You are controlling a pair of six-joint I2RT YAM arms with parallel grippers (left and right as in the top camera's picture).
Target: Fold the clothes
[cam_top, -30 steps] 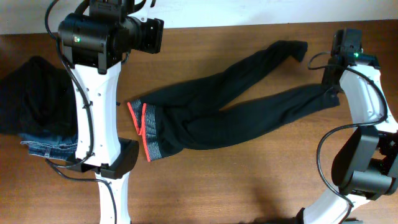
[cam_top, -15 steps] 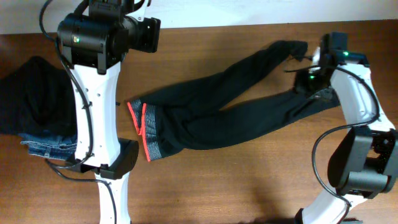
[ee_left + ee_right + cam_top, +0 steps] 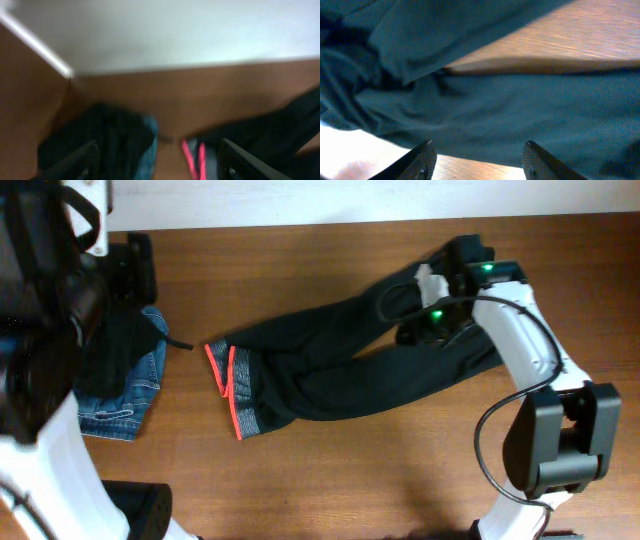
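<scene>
On the table (image 3: 400, 480), pants (image 3: 330, 375) lie beneath the partly open right pincer (image 3: 477, 164).

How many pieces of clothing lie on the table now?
3. The black pants with a red-edged waistband lie across the middle; blue denim jeans lie at the left; a plain black garment lies on them, partly behind the left arm, which may hide more.

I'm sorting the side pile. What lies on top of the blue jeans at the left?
A plain black garment covers the upper part of the jeans; only their lower and right denim edges show. The left arm hides the pile's left side.
</scene>
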